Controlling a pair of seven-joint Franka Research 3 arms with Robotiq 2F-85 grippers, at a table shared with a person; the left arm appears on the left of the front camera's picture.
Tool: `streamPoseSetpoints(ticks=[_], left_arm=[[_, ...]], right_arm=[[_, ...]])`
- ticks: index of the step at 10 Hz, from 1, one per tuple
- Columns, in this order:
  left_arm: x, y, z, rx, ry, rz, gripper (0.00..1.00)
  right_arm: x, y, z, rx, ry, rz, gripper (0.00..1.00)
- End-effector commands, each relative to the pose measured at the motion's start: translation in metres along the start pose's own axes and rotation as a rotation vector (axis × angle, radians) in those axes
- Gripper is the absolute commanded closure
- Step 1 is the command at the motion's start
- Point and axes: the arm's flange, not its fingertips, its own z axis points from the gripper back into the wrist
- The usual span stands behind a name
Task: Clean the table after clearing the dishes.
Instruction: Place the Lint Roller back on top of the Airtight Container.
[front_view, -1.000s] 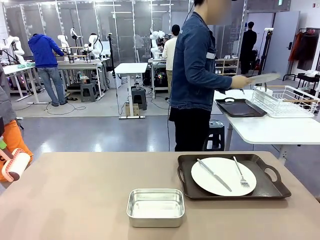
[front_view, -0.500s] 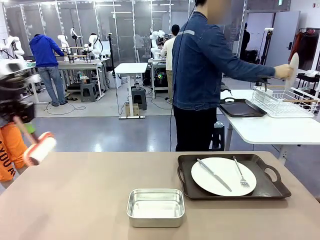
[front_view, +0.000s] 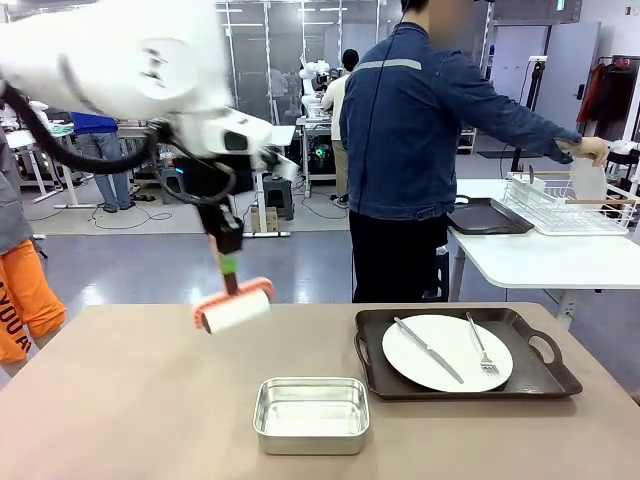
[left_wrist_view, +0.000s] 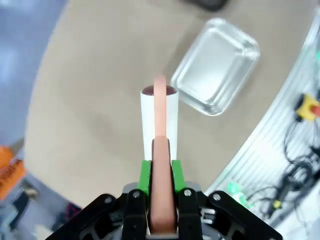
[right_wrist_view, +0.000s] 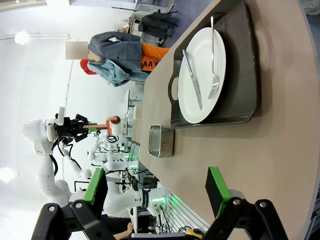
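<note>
A white plate (front_view: 446, 352) with a knife (front_view: 428, 350) and a fork (front_view: 481, 348) lies on a dark brown tray (front_view: 540, 377) at the right of the beige table (front_view: 130, 400). My left gripper (front_view: 228, 265) is shut on the pink handle of a white lint roller (front_view: 236, 310), held well above the table's far middle-left. In the left wrist view the gripper (left_wrist_view: 161, 167) clamps the handle with the roller (left_wrist_view: 149, 115) over the table. My right gripper (right_wrist_view: 156, 186) hangs open above the table's right end, facing the plate (right_wrist_view: 202, 75). The person's hand stands another plate (front_view: 588, 180) in a wire rack.
A small steel pan (front_view: 311, 413) sits at the front middle of the table, just right of the roller in the left wrist view (left_wrist_view: 216, 65). Behind, a white side table (front_view: 540, 262) carries a second dark tray (front_view: 488, 216) and the wire rack (front_view: 560, 205).
My left arm has swung in from the far left, carrying the roller to above the table. The person has turned further right and lowered the plate into the rack.
</note>
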Motion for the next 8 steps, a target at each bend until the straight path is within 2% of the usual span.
streamPoseSetpoints(ticks=[1, 2, 3, 4, 8], left_arm=[[0.016, -0.012, -0.009, 0.01, 0.044, -0.211, 0.79], [0.019, -0.026, -0.012, 0.016, 0.019, -0.254, 0.79], [0.014, -0.028, -0.005, 0.024, -0.03, -0.244, 0.79], [0.03, -0.031, -0.023, -0.025, 0.031, -0.195, 0.79], [0.032, -0.031, -0.025, -0.025, 0.026, -0.219, 0.79]], right_arm=[[-0.001, 0.003, 0.001, 0.002, -0.003, 0.0, 0.0], [-0.001, 0.003, 0.001, 0.002, -0.003, 0.0, 0.0], [-0.001, 0.003, 0.001, 0.002, -0.003, 0.0, 0.0], [-0.001, 0.003, 0.001, 0.002, -0.003, 0.0, 0.0], [-0.001, 0.003, 0.001, 0.002, -0.003, 0.0, 0.0]])
